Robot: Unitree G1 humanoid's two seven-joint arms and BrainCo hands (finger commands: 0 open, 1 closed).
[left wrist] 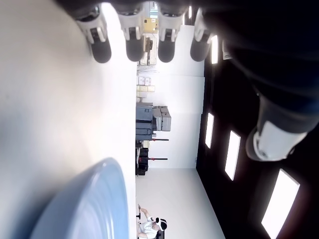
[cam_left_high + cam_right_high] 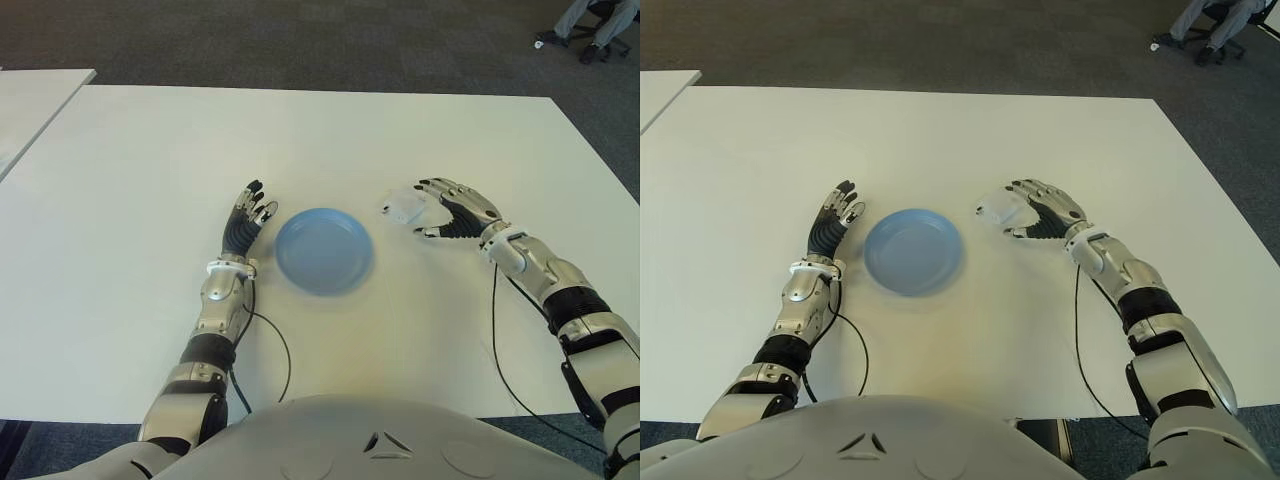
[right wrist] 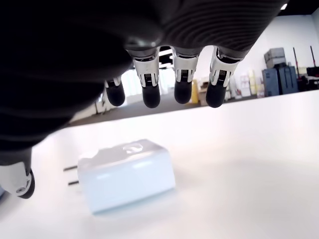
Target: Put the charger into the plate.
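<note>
A white charger (image 3: 124,174) with two prongs lies on the white table (image 2: 150,170), just right of the blue plate (image 2: 323,250). My right hand (image 2: 445,210) is just right of the charger (image 2: 405,208), fingers spread towards it without closing; the fingertips (image 3: 182,92) are beside its right edge. The plate holds nothing. My left hand (image 2: 247,215) shows just left of the plate, fingers stretched out flat and holding nothing. The plate's rim (image 1: 89,199) shows in the left wrist view.
A second white table (image 2: 30,105) stands at the far left. Dark carpet runs beyond the table's far edge, with a person's legs and a chair base (image 2: 590,30) at the top right. Cables (image 2: 270,345) trail from both wrists.
</note>
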